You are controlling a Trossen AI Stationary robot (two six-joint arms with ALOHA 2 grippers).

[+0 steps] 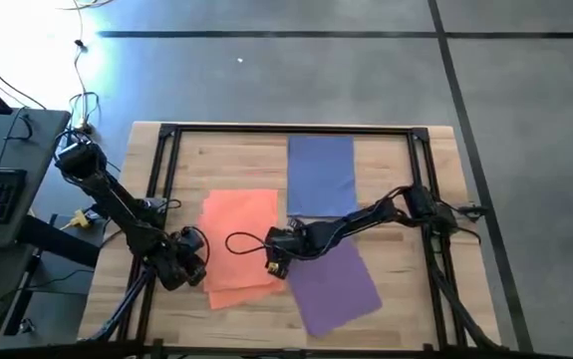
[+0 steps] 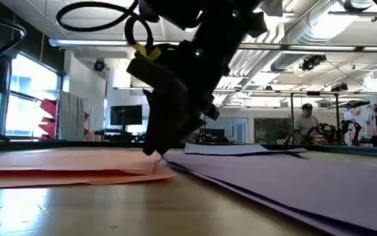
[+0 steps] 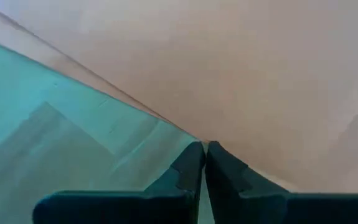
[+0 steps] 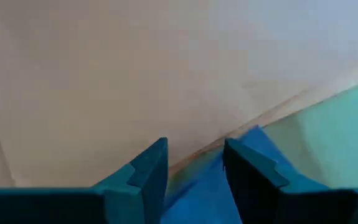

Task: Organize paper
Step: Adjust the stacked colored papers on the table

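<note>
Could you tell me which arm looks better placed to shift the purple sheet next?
Right, probably: the right gripper sits open at the purple sheet's edge, while the left gripper is across the orange paper.

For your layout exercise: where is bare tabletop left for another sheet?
Free: the far-left corner beside the blue paper, and the near-right corner past the purple paper. Crowded: the middle, where both grippers flank the orange paper.

Paper – orange sheets [image 1: 238, 247], blue sheet [image 1: 320, 173], purple sheet [image 1: 336, 284]; light wood table [image 1: 406, 299].
</note>
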